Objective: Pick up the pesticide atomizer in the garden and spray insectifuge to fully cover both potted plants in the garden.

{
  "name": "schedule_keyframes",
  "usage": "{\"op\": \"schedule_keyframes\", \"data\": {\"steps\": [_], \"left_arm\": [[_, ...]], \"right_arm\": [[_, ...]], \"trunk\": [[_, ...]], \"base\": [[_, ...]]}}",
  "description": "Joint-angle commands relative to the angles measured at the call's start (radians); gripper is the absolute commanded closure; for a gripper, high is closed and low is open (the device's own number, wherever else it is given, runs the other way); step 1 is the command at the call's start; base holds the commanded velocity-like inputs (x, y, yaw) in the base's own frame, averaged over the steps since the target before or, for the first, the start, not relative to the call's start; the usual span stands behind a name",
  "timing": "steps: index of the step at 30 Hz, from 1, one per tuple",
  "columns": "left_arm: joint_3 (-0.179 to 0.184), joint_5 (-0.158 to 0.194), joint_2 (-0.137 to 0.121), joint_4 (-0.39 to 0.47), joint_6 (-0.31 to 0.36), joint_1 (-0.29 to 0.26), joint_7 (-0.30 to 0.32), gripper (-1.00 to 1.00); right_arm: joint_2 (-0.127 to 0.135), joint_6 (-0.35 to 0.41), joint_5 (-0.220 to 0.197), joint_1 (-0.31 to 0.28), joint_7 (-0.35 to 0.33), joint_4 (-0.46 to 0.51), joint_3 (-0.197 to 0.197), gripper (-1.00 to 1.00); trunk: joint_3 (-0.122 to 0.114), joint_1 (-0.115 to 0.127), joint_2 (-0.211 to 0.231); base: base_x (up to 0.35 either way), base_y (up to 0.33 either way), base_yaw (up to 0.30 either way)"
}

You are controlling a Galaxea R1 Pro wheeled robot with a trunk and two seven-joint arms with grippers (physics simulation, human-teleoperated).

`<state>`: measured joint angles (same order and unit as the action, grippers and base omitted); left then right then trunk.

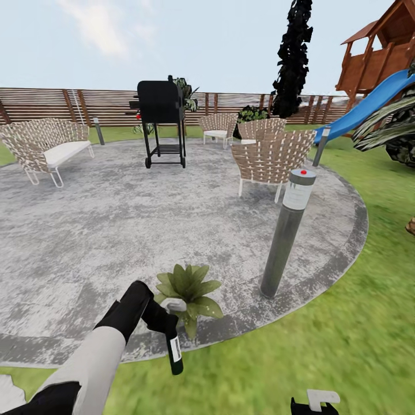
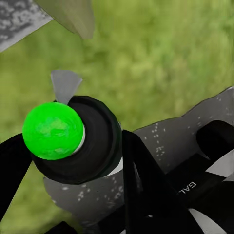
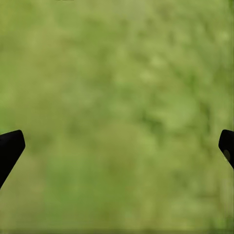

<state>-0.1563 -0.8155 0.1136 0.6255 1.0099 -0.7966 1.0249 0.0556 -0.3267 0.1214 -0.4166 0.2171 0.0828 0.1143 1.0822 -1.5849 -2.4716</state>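
Left jaws [image 1: 164,323] clamp pesticide atomizer [image 1: 174,351] beside potted plant [image 1: 187,288]; right jaws [image 3: 117,146] wide over lawn.

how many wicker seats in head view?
4: a sofa far left, a chair right of the grill, and two chairs behind it by the fence. More may be hidden.

Dark green pesticide atomizer [image 1: 174,350], hanging top-up from the left end effector [image 1: 164,323], beside a leafy potted plant [image 1: 187,290].
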Motion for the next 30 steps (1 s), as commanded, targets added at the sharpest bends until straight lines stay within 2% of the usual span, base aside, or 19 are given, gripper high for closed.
{"op": "schedule_keyframes", "data": {"steps": [1, 5, 6, 9, 10, 12, 17, 20, 23, 26, 28, 30], "left_arm": [[-0.007, -0.01, 0.002, 0.001, 0.005, 0.002, 0.009, 1.0], [-0.006, -0.01, -0.002, 0.0, 0.004, 0.007, 0.009, 1.0], [-0.006, -0.01, -0.008, 0.0, 0.004, 0.007, 0.009, 1.0], [-0.006, -0.01, -0.049, 0.0, 0.004, 0.008, 0.009, 1.0], [-0.006, -0.01, -0.052, 0.0, 0.004, 0.008, 0.009, 1.0], [-0.004, -0.01, -0.047, -0.002, 0.003, 0.008, 0.009, 1.0], [0.035, -0.009, -0.018, -0.024, 0.005, 0.007, 0.009, 1.0], [0.043, -0.011, -0.027, -0.028, 0.005, 0.008, 0.009, 1.0], [0.043, -0.01, -0.084, -0.028, 0.003, 0.03, 0.009, 1.0], [0.042, -0.01, -0.123, -0.027, 0.0, 0.042, 0.009, 1.0], [0.043, -0.012, -0.142, -0.028, -0.005, 0.054, 0.008, 1.0], [0.045, -0.015, -0.146, -0.028, -0.007, 0.063, 0.007, 1.0]], "right_arm": [[0.0, -0.003, 0.01, -0.001, 0.002, -0.001, 0.008, -1.0], [0.0, -0.003, 0.01, -0.001, 0.002, -0.001, 0.008, -1.0], [0.0, -0.003, 0.01, -0.001, 0.002, -0.001, 0.008, -1.0], [0.0, -0.003, 0.01, -0.001, 0.002, -0.001, 0.008, -1.0], [0.0, -0.003, 0.01, -0.001, 0.002, -0.001, 0.008, -1.0], [0.0, -0.003, 0.01, -0.001, 0.002, -0.002, 0.008, -1.0], [0.0, -0.003, 0.01, -0.001, 0.002, -0.001, 0.007, -1.0], [0.0, -0.003, 0.01, -0.001, 0.002, -0.001, 0.008, -1.0], [0.0, -0.003, 0.01, -0.001, 0.002, -0.002, 0.008, -1.0], [0.0, -0.003, 0.01, -0.001, 0.002, -0.002, 0.007, -1.0], [0.0, -0.003, 0.01, -0.001, 0.002, -0.002, 0.007, -1.0], [0.0, -0.003, 0.01, -0.001, 0.002, -0.002, 0.007, -1.0]], "trunk": [[0.001, 0.0, 0.0], [0.001, 0.0, 0.0], [0.001, 0.0, 0.0], [0.001, 0.0, 0.0], [0.001, 0.0, 0.0], [0.001, 0.0, 0.0], [0.001, 0.0, 0.0], [0.001, 0.0, 0.0], [0.001, 0.0, 0.0], [0.001, 0.0, 0.0], [0.001, 0.0, 0.0], [0.001, 0.0, 0.0]], "base": [[0.0, 0.0, 0.0], [0.0, 0.0, 0.0], [0.0, 0.0, 0.0], [0.0, 0.0, 0.0], [0.0, 0.0, 0.0], [0.0, 0.0, 0.0], [0.0, 0.0, 0.0], [0.0, 0.0, 0.0], [0.0, 0.0, 0.0], [0.0, 0.0, 0.0], [0.0, 0.0, 0.0], [0.0, 0.0, 0.0]]}}
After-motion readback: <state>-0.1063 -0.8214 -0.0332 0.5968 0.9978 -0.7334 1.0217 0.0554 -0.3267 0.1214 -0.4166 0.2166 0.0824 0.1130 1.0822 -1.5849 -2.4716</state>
